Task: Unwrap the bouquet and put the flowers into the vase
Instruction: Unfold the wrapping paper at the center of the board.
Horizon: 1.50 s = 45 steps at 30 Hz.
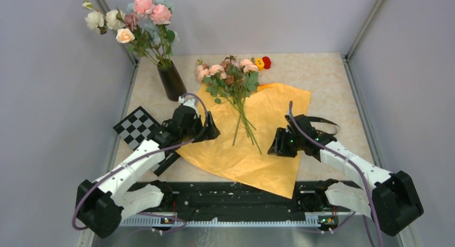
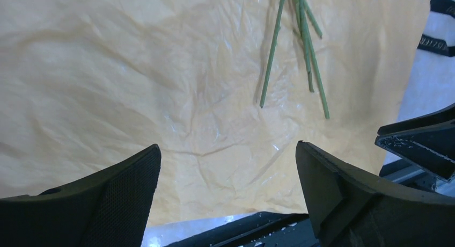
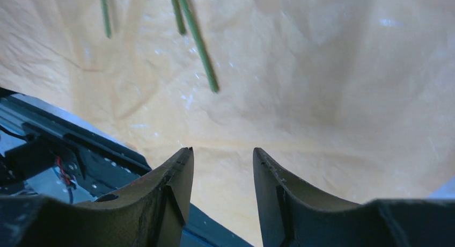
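Orange paper is lying unfolded on the tabletop, with the flowers resting loose across it, well apart from the vase.
I am hovering both arms low, reaching inward over the sheet's 2 sides: left end effector gaping wide, right end effector partly parted, both empty. Pinching paper along with the thin stems could be dragging the whole sheet; catching only 1 stem could be scattering the rest.

A tall bunch crowds the vase; the flowers lie exposed on flat paper.

One vase, one orange paper, one checkerboard, two flower bunches, two loose heads, two arms
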Each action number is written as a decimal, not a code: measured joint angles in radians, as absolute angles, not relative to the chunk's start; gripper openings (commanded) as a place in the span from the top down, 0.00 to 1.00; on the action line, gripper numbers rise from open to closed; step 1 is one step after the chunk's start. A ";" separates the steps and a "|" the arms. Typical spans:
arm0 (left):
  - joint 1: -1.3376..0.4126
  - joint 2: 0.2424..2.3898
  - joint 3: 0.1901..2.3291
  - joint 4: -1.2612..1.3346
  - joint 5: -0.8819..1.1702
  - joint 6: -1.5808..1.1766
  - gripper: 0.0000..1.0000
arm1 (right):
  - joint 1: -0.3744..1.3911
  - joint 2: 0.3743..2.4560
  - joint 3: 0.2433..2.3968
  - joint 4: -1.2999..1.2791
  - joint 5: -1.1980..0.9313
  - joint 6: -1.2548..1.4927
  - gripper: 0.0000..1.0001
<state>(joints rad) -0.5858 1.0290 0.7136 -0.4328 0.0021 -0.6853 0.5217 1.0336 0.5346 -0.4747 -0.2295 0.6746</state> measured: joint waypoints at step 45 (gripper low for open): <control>-0.204 1.060 0.945 -0.609 -0.047 -0.254 0.01 | 0.698 1.847 1.180 -0.124 0.109 0.466 0.76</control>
<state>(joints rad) -0.2035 1.0599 0.9447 -0.6090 -0.0475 -0.2543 0.6983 1.8469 1.1797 -0.1242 0.1085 0.4660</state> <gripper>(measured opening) 0.986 0.242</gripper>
